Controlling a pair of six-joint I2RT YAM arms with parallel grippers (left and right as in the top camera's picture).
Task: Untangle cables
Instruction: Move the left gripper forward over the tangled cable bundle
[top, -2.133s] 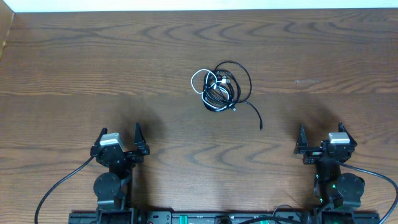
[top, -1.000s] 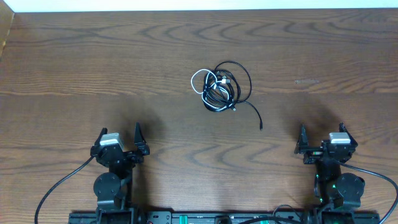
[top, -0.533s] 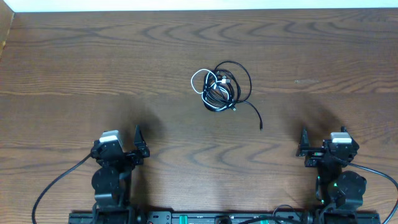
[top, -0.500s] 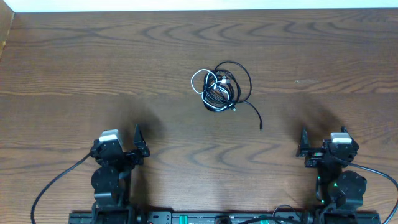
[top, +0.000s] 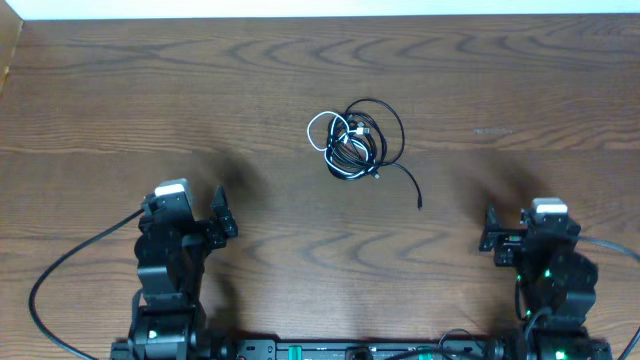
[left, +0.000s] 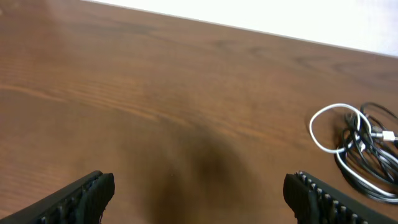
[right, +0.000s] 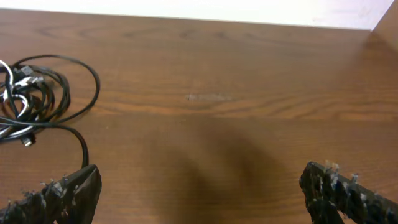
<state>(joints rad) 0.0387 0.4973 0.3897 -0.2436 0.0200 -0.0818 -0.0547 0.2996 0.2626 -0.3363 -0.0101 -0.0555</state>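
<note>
- Nothing has really kicked off yet, I'd say. The tangle of thin black and white cables (top: 355, 140) looks untouched, so this is the reach-in stage at most.
- The left gripper (left: 198, 190) has its jaws spread wide with nothing but bare wood between them. Same for the right gripper (right: 199, 186): fully spread and empty.
- Both arms sit back at the near edge of the brown wood-grain table (top: 120, 90). The clump lies out toward the middle, roughly between the two arms and well apart from both.
- The clump itself is a roughly round coil, so I can't give it a real long axis.
- What does have direction is the loose black tail (top: 405, 180). It leaves the near-right side of the coil, runs on a diagonal toward the right arm's side, then curls so its free end points at the near edge.
- A white loop (top: 318, 130) sticks out on the opposite, far-left side of the clump. It also shows clearly in the left wrist view.
- My guess for the next move: each arm goes forward and inward, left for the white loop, right for the black tail, then they pull apart.
- The cords lie flat and thin, so the fingers will need to come down very low to pinch one strand instead of the whole bundle.
</note>
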